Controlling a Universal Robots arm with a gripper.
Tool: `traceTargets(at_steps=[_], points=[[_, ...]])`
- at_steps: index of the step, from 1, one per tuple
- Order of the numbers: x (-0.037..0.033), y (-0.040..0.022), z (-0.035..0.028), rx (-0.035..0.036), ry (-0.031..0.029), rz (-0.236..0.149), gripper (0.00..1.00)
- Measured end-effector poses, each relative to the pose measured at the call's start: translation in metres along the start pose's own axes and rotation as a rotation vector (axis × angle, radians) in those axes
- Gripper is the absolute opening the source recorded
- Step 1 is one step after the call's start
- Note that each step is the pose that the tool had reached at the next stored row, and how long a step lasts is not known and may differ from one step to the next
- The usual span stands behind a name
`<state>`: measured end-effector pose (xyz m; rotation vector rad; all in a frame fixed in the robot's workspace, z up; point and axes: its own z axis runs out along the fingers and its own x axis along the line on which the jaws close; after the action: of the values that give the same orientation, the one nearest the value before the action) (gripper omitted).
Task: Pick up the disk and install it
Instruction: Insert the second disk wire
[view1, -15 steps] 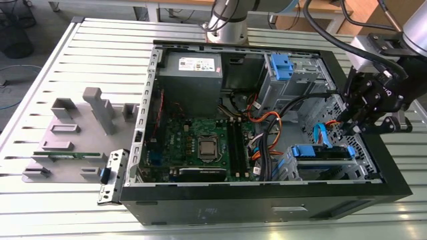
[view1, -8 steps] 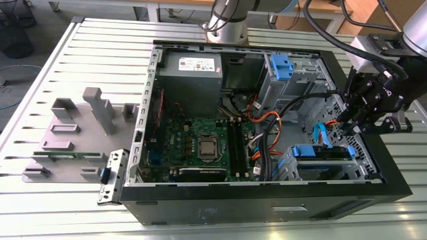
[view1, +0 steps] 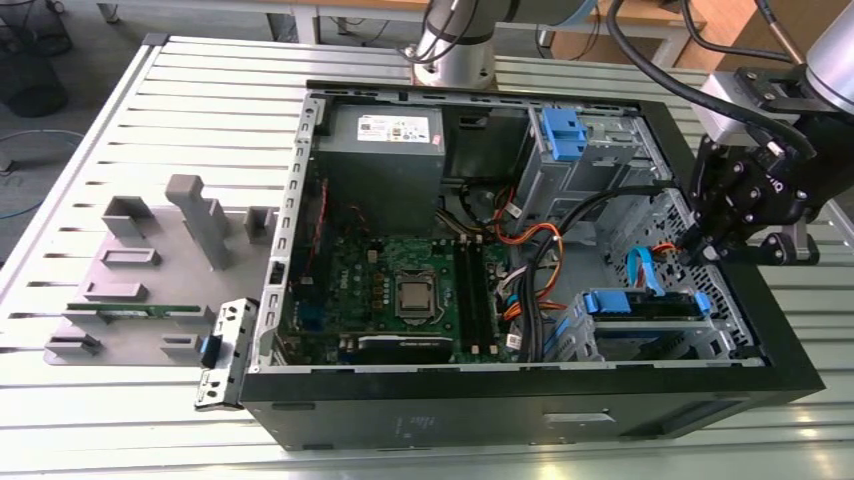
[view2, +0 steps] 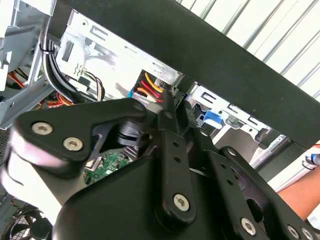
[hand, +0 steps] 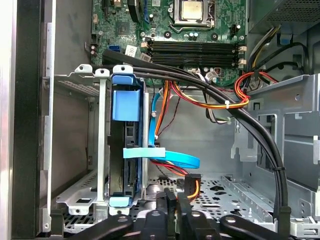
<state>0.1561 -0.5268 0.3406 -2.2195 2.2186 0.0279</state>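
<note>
The disk (view1: 650, 318) sits on edge in the drive cage (view1: 587, 335) at the near corner of the open computer case, on the exterior view's right, with its blue rails on top. In the first wrist view the disk (hand: 125, 150) stands between the cage's metal walls, with a blue tab (hand: 125, 104) above it and a light-blue flat cable (hand: 172, 156) beside it. My gripper (view1: 703, 250) hangs over the case's right wall, just beyond the cage. Its fingertips (hand: 172, 202) are pressed together and shut, next to a black-and-orange cable plug (hand: 193, 182), apart from the disk.
Thick black cables (hand: 235, 112) and orange wires cross the case between the motherboard (view1: 400, 285) and the upper drive bay (view1: 567, 150). A grey metal box (view1: 380, 150) fills the far corner. Left of the case lie a grey fixture plate (view1: 147, 270) and a green strip (view1: 134, 310).
</note>
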Motion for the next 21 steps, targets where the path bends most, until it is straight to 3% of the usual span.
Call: traceTargets(at_steps=[2,12,21], points=[[0.0,0.0,0.0,0.0,0.0,0.0,0.17],[0.0,0.0003,0.0003,0.0001,-0.0004,0.0,0.16],[0.0012,0.0118,0.0002,0.0124,0.0006,0.0,0.16]])
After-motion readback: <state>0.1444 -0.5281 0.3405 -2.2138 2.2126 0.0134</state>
